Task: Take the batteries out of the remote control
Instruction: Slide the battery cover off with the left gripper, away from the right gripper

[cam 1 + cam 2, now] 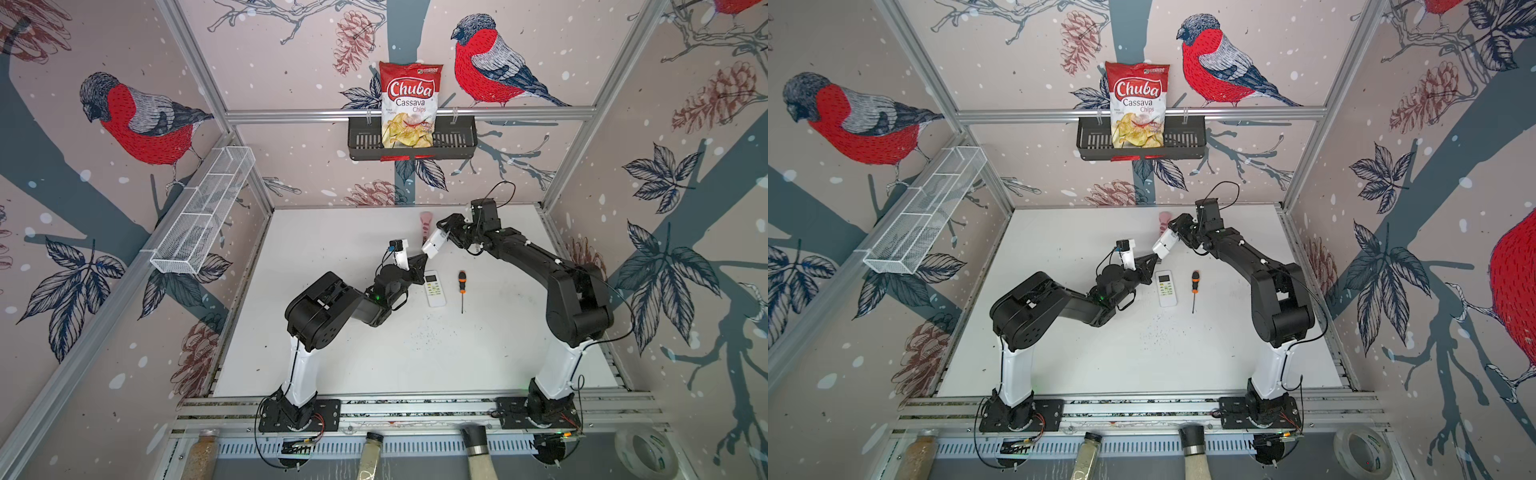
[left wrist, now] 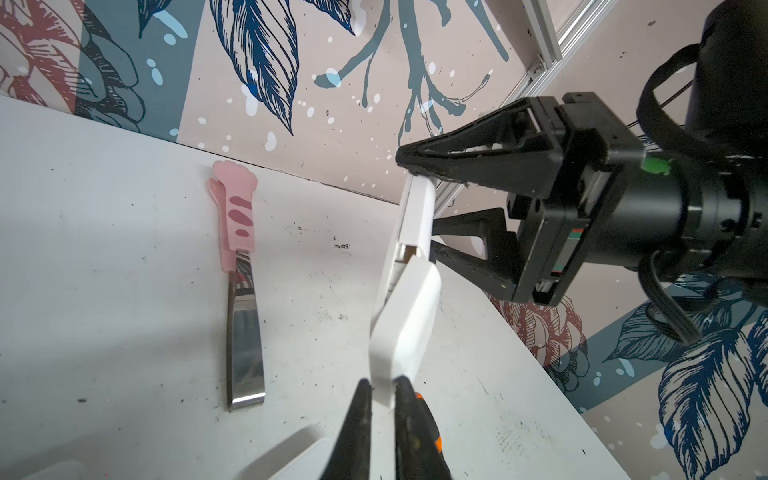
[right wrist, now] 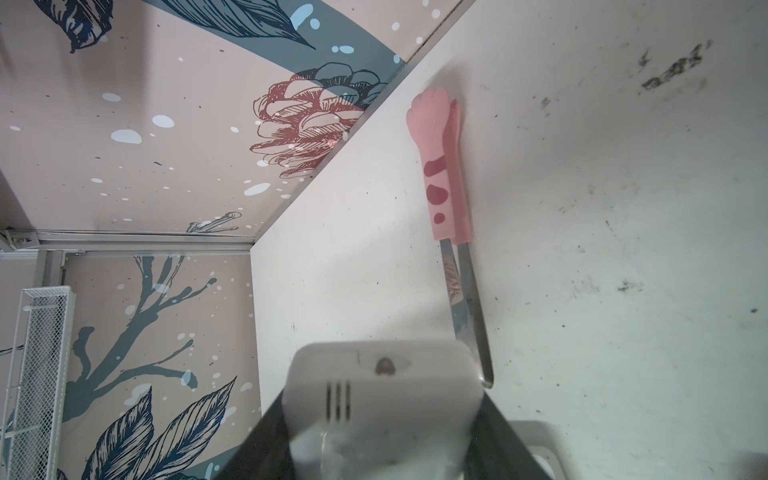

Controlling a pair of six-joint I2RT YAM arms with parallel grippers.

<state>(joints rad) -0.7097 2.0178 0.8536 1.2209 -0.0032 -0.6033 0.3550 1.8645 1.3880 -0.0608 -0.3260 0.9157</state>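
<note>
The right gripper (image 2: 415, 205) clamped the raised white remote (image 3: 382, 390) across its width; the left gripper (image 2: 382, 386), nearly closed, pinched the cover (image 2: 407, 320) angled off the remote.

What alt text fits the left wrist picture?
Two claws hold a white remote in mid-air: the right claw grips its body, the left claw pinches its loosened cover. Pink tongs lie on the table.
</note>
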